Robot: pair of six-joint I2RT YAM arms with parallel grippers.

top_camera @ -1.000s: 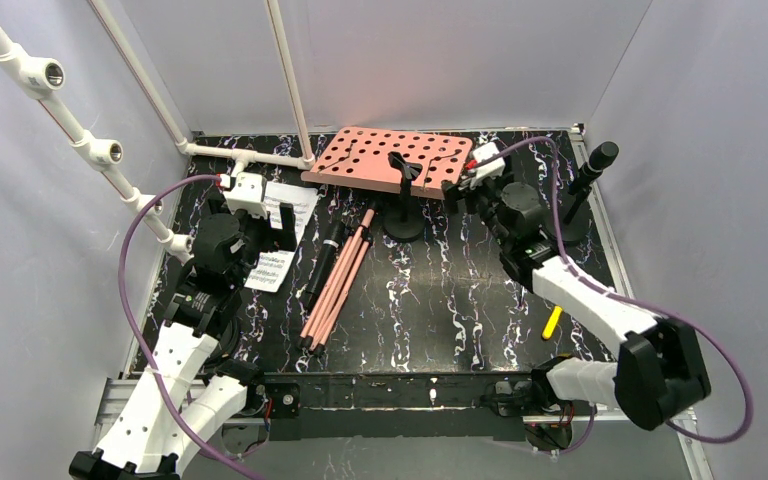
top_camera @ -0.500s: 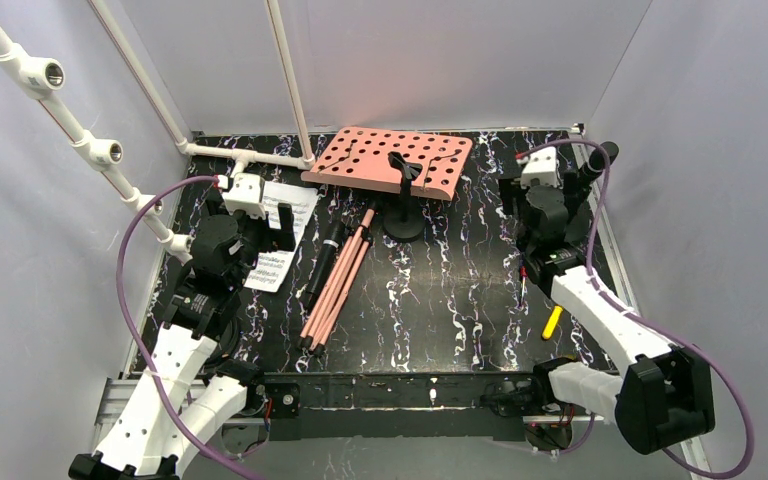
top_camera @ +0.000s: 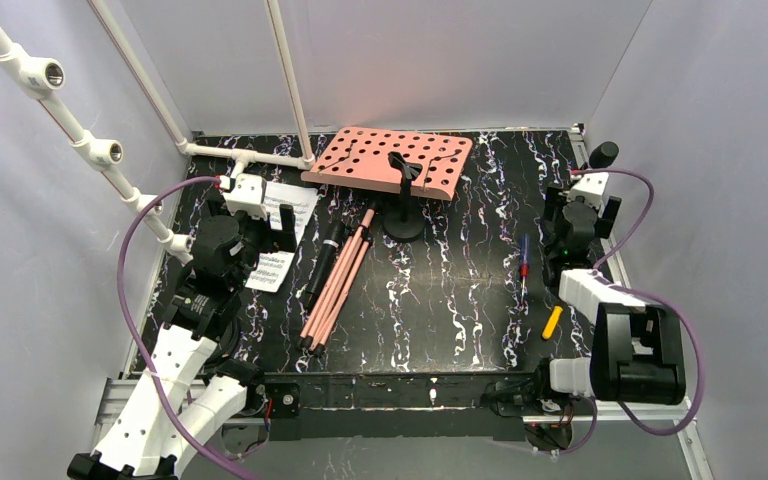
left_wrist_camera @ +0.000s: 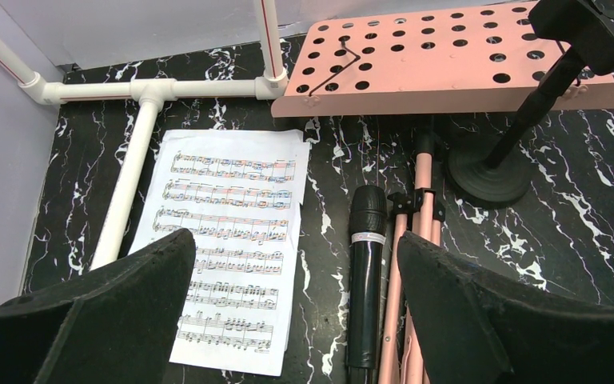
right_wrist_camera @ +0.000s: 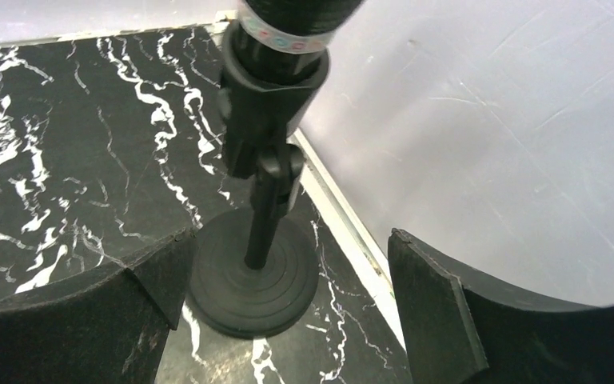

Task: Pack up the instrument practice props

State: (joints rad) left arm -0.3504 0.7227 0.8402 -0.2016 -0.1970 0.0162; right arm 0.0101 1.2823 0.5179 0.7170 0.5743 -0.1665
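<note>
At the far right corner the right gripper gapes wide, empty, before the microphone stand; centre on its post, then close squarely lest it tip.

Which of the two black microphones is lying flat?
The black microphone beside the folded pink tripod legs; the other microphone sits clipped on a round-based black stand at the right edge.
</note>
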